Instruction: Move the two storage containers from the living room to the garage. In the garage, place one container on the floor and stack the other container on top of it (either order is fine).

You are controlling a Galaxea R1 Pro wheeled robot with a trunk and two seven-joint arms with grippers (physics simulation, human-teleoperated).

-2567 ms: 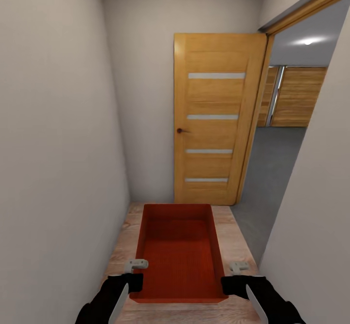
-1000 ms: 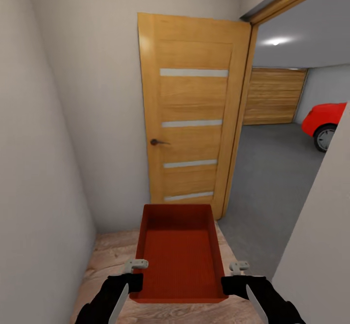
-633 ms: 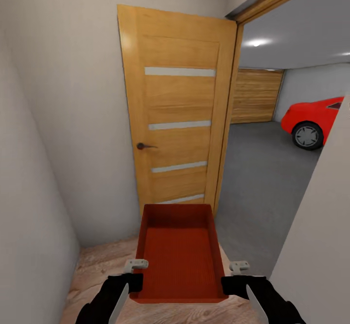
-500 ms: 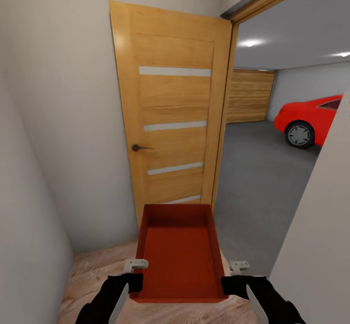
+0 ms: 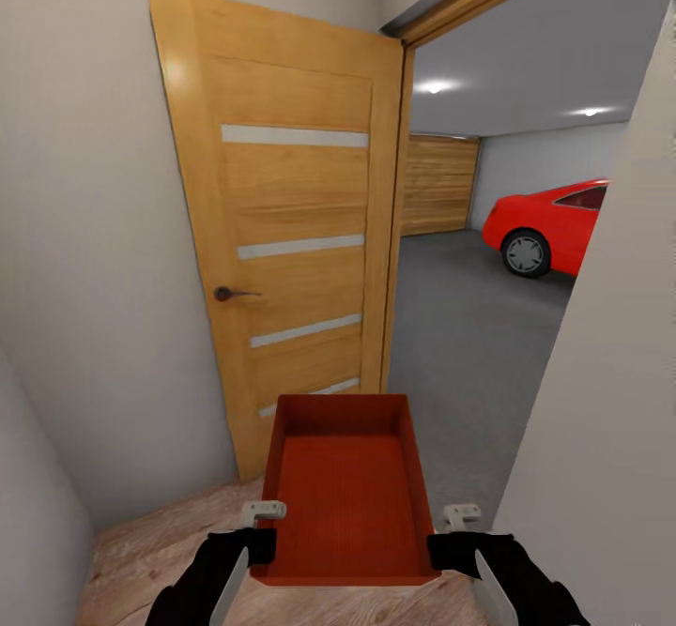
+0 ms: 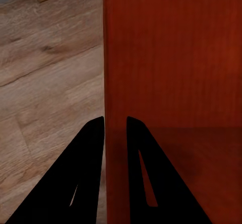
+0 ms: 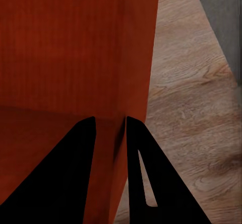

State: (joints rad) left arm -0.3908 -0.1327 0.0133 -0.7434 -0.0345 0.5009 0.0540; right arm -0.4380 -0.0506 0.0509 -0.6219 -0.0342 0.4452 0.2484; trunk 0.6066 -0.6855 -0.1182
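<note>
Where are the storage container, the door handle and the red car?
storage container (image 5: 347, 495), head view, ribbed inside bottom.
door handle (image 5: 225, 294), head view, dark knob end.
red car (image 5: 554, 222), head view, body side above the wheel.

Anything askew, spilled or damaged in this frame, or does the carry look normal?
Nothing stands out. The red-orange rectangular plastic bin sits level and empty, its side walls clamped by the left pincer and right pincer. The orange-brown wooden door stands open onto the dark grey concrete floor.
</note>
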